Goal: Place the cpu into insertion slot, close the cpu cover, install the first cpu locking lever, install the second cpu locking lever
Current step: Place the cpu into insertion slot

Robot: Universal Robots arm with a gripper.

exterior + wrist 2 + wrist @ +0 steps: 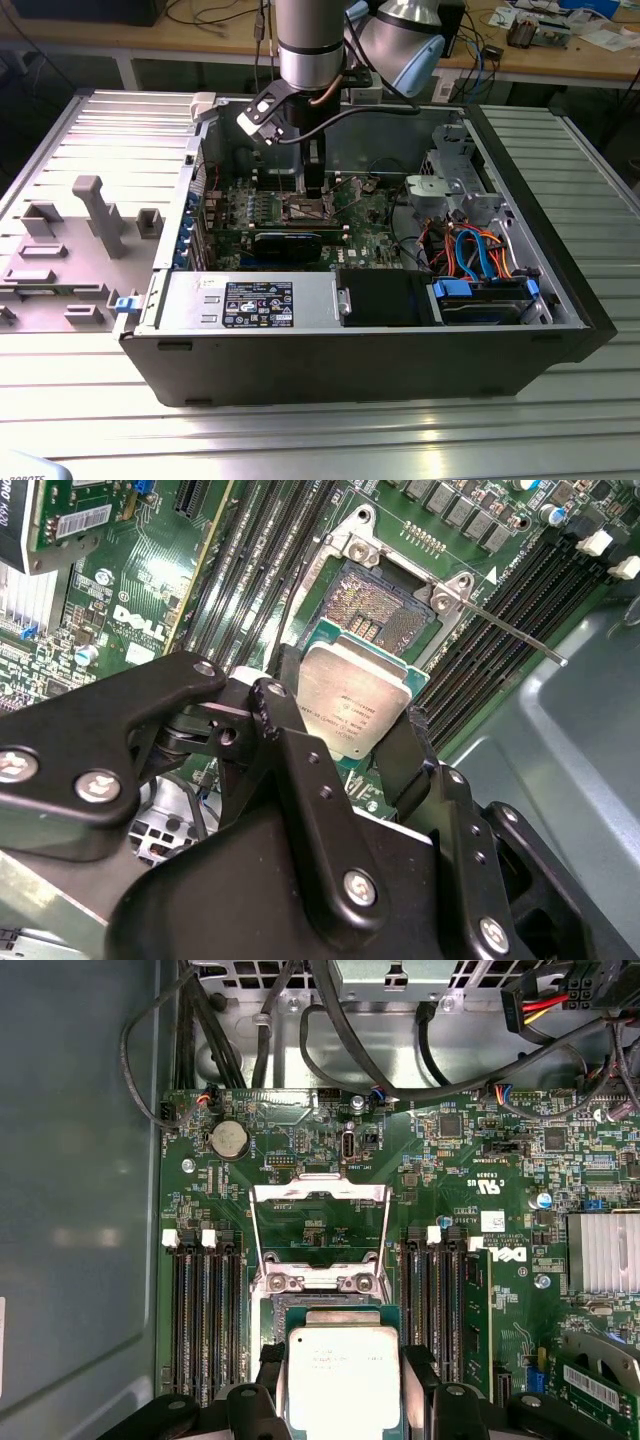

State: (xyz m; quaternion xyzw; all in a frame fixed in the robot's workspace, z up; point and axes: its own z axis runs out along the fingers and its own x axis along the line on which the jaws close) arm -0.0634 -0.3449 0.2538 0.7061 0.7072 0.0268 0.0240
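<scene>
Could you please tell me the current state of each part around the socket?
cpu: gripped in the tool, not yet in the slot.
tool: shut on the cpu.
slot: empty, contacts exposed.
cover: flipped open.
lever: unlatched, sticking out.

Exterior view high, wide, both wrist views close over motherboard [140, 620] [460, 1175]

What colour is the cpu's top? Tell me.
The cpu is dull silver-grey; best in the first wrist view.
</scene>
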